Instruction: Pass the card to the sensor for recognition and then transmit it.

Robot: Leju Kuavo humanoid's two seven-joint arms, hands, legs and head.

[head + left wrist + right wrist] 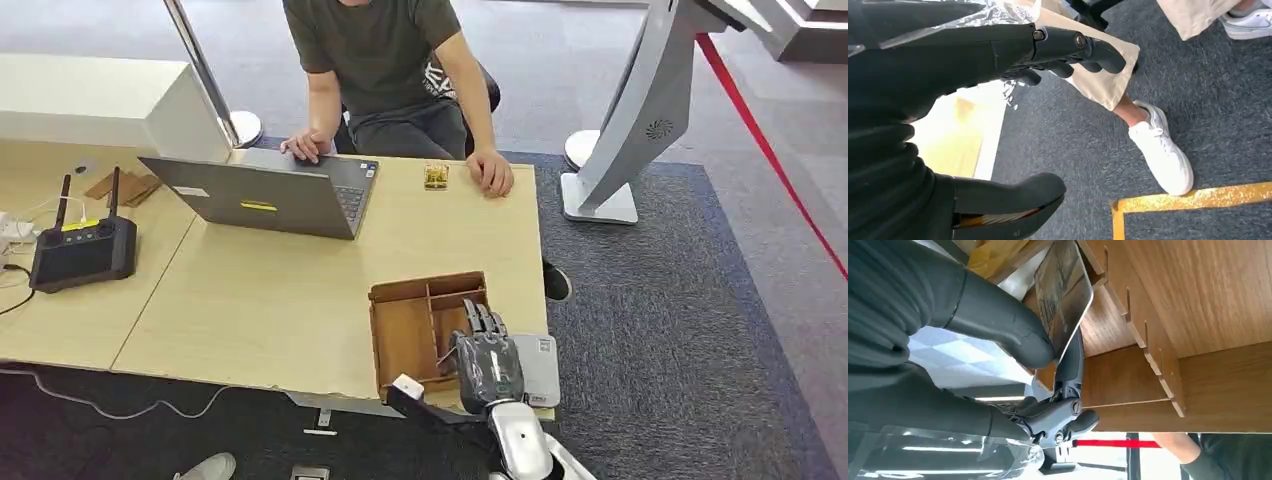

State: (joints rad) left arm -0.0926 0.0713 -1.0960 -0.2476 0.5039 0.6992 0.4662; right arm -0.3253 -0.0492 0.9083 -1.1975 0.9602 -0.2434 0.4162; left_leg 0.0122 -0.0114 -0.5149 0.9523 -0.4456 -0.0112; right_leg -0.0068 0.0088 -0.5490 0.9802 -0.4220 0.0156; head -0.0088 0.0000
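Note:
In the right wrist view my right hand point(1013, 340) pinches a shiny card point(1065, 292) between thumb and fingers, just above the dividers of a wooden compartment box point(1148, 385). From the head view the right hand point(487, 362) hovers over the near right part of that box point(405, 335), at the table's near right corner. A flat light-grey sensor pad point(541, 368) lies right beside the hand, partly hidden under it. My left hand point(923, 115) hangs over the floor with its fingers point(1078, 50) and thumb apart, holding nothing.
A person sits at the far side with one hand on a grey laptop point(270, 195) and the other by a small gold object point(436, 176). A black remote controller lies at the left. A white stand point(625, 120) rises right of the table. A person's white shoe point(1163, 150) is near my left hand.

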